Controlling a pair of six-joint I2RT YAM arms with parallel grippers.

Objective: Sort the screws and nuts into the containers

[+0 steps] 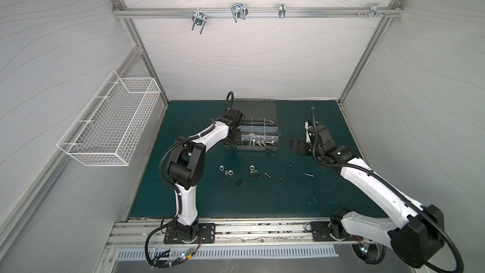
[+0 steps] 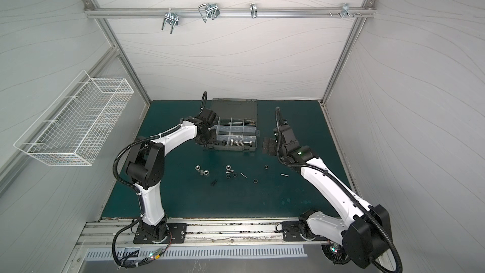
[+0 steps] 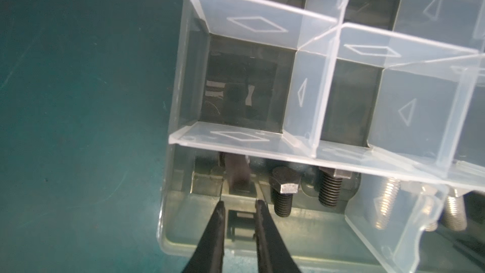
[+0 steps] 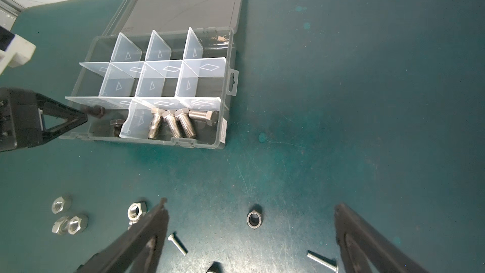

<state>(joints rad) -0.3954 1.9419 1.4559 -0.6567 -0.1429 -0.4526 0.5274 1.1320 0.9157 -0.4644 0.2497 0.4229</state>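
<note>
The left gripper (image 3: 240,202) hangs over the corner compartment (image 3: 204,206) of the case (image 3: 164,219). Its fingers (image 3: 214,235) are slightly parted with nothing between them. A black bolt (image 3: 283,195) lies just beside one fingertip and a second bolt (image 3: 330,187) beyond it, so the drop looks made. To finish cleanly, lift straight up, clear of the divider (image 3: 236,137) ahead of the tips. The right gripper (image 4: 251,203) hovers spread wide, with a black nut (image 4: 254,219) between its fingers on the mat (image 4: 341,101).

surface: green mat (image 1: 262,200) | on it: organizer case (image 1: 256,108), nuts (image 1: 230,172), screws (image 1: 309,175)
</note>
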